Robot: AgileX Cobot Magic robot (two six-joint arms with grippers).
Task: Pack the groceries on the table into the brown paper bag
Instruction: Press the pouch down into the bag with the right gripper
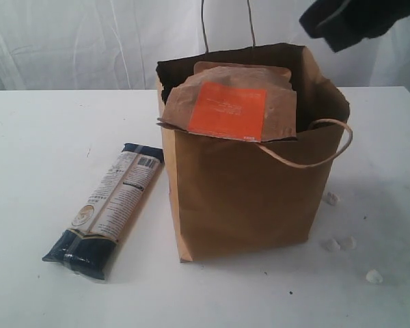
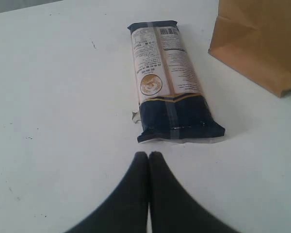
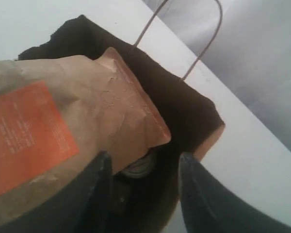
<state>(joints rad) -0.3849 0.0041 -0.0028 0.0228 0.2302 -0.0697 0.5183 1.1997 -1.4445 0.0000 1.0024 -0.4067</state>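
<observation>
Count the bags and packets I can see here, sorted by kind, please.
Brown paper bag: 1
Orange-labelled pouch, sticking out of the bag: 1
Pasta packet, lying on the table: 1
Total: 3

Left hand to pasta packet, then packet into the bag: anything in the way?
Nothing between the shut left hand and the pasta packet, only bare table. Into the brown paper bag: the orange-labelled pouch sticks out, leaning over the camera-side rim and covering much of the mouth; open space shows behind it.
</observation>
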